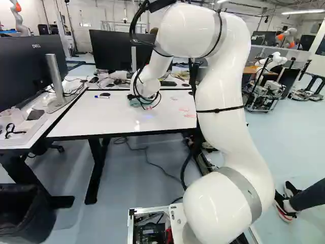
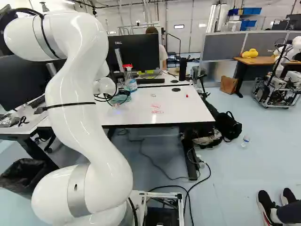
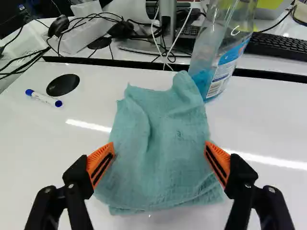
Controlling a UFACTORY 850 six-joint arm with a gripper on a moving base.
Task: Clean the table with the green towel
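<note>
The towel lies on the table, a soft, blue-green cloth with a finely crinkled weave. It forms a rough, uneven square, with a raised fold running down it, a bunched peak at a far corner and a doubled hem at the near edge. The gripper is above it at the end of the white arm. In the wrist view, the gripper has its fingers spread wide, with ribbed orange pads over opposite sides of the towel; whether they touch the cloth cannot be told.

The tabletop is smooth, glossy white with dark edging, and bright streaks of light reflect in it. Red marks in thin strokes show on its surface, beside the arm's end in both base views, with a small red object farther off.

A clear plastic bottle of blue liquid, with a red and white spray head, stands upright just behind the towel's peak, in the way on that side. A white marker with blue ends lies near a flat black disc. Beyond the dark gap are a keyboard, tangled cables and a monitor.
</note>
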